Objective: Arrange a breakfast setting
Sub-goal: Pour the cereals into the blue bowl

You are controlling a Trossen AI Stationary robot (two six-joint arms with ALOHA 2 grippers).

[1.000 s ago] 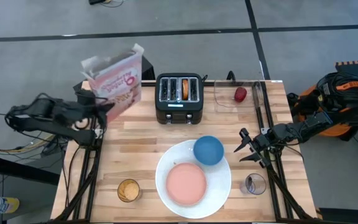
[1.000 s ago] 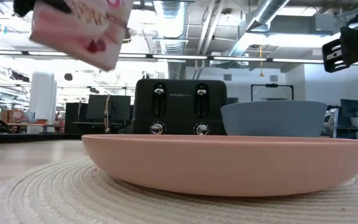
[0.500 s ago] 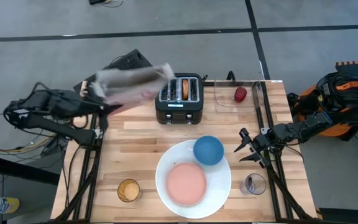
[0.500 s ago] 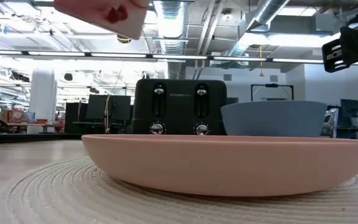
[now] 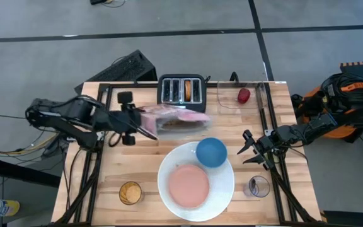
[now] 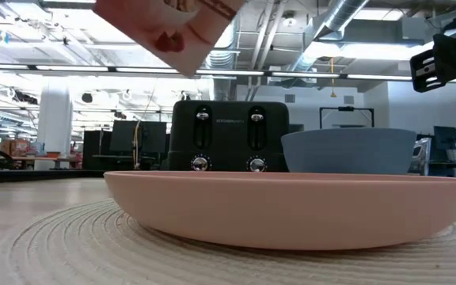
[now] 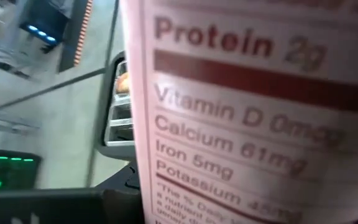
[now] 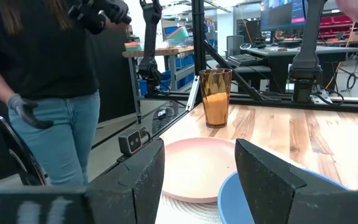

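One pincer, the left pincer (image 5: 145,121), grips a tilted cereal box (image 5: 180,119).

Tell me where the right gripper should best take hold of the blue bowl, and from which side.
Probably the rim of the small blue bowl on its right, the side facing the open right gripper. The bowl sits upright on the white plate's edge, its left side near the cereal box held by the left gripper. One finger inside, one outside the wall.

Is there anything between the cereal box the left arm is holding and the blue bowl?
Nothing visible. In the high view the left gripper holds the cereal box tipped on its side above the table in front of the toaster, with only bare wood between it and the blue bowl. The right gripper waits beside the bowl.
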